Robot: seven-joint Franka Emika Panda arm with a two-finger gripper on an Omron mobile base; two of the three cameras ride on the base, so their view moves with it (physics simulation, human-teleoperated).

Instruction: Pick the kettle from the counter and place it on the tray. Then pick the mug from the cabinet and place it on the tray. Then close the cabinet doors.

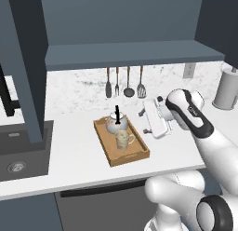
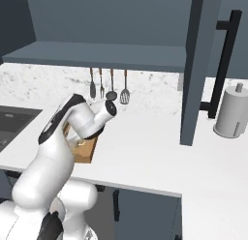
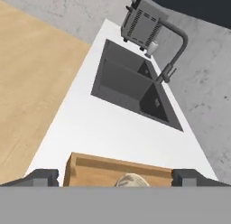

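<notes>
Gripper: the gripper (image 3: 115, 177) hangs just right of the tray; its fingers (image 3: 43, 177) are spread wide and hold nothing.
Tray: the tray (image 1: 139, 144) is rectangular, of light-brown wood with low rims, and lies on the white tabletop (image 1: 74, 155).
Mug: the mug (image 1: 122, 140) is small, beige and round with one side handle; it stands on the near half of the tray.
Kettle: the kettle (image 1: 116, 124) is round and silvery with a thin black upright handle; it stands on the far half of the tray, just behind the mug.
Step in hand: both things seem placed, so I judge that closing the doors is what remains.
Cabinet doors: the left door (image 1: 25, 67) and the right door (image 2: 198, 65) are flat, dark slate-blue panels and stand open, edge toward the robot.
How to do it well: push each panel flat near its free edge, slowly, and keep the arm above the kettle handle.
Shelf: the cabinet shelf (image 1: 135, 53) is flat and dark, far above the tabletop.
</notes>
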